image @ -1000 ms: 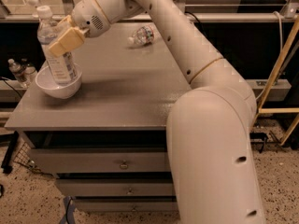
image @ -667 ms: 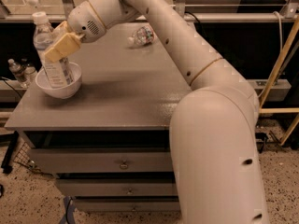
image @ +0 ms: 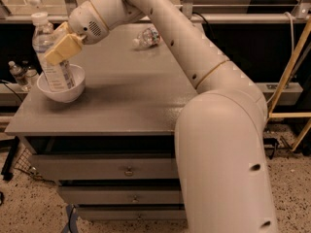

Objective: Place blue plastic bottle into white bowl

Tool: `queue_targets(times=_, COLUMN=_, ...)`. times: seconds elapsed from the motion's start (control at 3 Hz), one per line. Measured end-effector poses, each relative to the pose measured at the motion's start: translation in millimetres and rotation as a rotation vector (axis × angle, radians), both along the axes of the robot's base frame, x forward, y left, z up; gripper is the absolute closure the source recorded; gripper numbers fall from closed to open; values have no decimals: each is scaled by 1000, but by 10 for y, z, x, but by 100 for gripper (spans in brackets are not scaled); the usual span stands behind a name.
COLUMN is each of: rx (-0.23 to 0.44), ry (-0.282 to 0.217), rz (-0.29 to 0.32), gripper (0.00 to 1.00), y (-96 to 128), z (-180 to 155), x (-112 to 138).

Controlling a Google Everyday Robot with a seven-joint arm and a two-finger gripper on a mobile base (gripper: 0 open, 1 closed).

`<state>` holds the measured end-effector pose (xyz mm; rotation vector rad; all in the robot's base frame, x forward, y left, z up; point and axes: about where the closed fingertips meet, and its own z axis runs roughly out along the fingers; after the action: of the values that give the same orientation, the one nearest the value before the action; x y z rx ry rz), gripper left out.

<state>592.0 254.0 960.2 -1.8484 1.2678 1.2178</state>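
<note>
The blue plastic bottle (image: 48, 57), clear bluish with a white cap and a white-blue label, stands nearly upright with its base inside the white bowl (image: 63, 92) at the left side of the grey cabinet top. My gripper (image: 60, 46) is at the bottle's upper body, its tan fingers (image: 63, 49) on either side of the bottle and opening. The bottle leans slightly left. The bowl's inside is partly hidden by the bottle.
A small crumpled clear bottle (image: 147, 37) lies at the back of the grey cabinet top (image: 121, 96). Drawers are below the top. Small bottles (image: 22, 74) stand on a shelf left of the cabinet. My arm arches over the right half.
The gripper and the bottle have shifted left and slightly down; the bottle's base stays in the bowl.
</note>
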Motion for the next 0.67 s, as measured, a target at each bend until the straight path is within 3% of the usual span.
queue_targets(times=0.33, rx=1, ry=2, rz=3, gripper=10, y=30, z=-10, x=-8)
queue_targets(times=0.67, rx=1, ry=4, rz=6, gripper=0, y=60, z=-19, x=-16)
